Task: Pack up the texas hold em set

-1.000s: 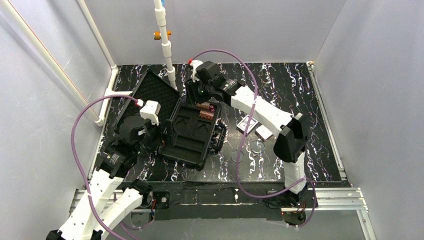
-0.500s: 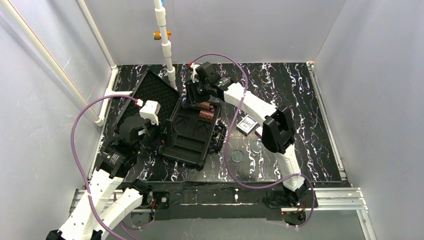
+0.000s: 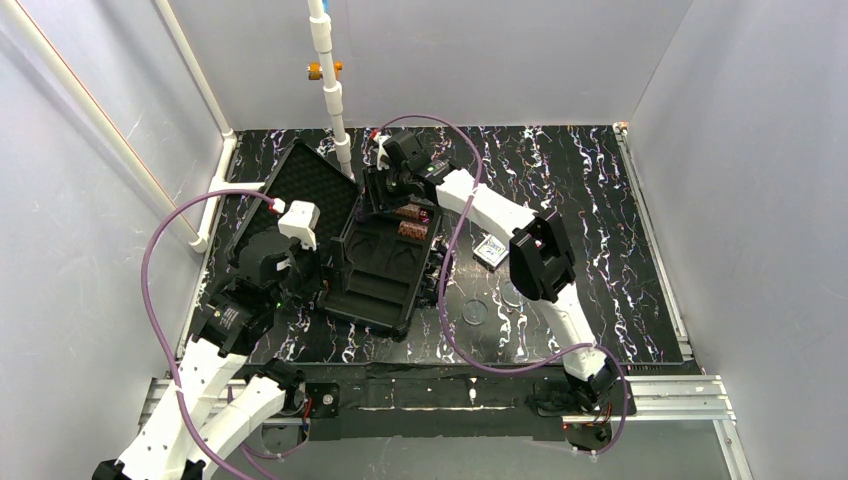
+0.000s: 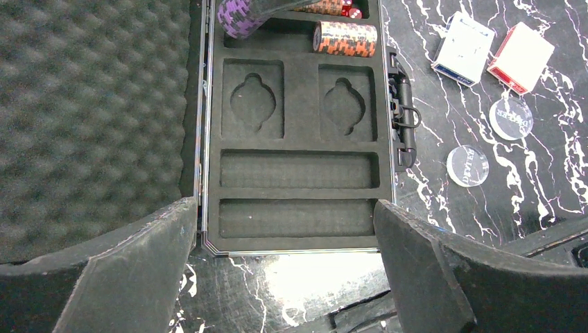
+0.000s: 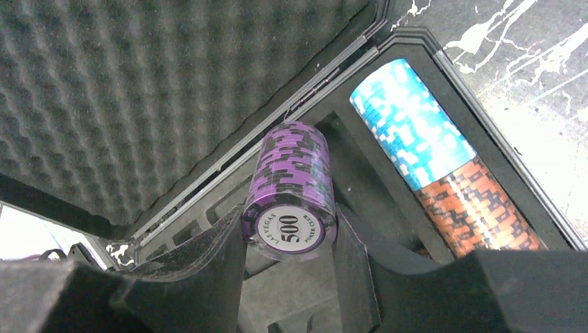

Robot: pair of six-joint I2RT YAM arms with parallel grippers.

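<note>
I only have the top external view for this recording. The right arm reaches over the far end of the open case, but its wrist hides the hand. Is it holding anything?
Observer: Yes. The right wrist view shows the right hand clamped on a purple chip stack, its end face marked 500.
Reviewer: Where is it relative to the slots?
Observer: Near the hinge side, beside the end slot, where a teal stack and a brown stack lie end to end.
Reviewer: And the left hand?
Observer: The left wrist view shows the left hand open, gripping nothing, above the near end of the case.
</note>
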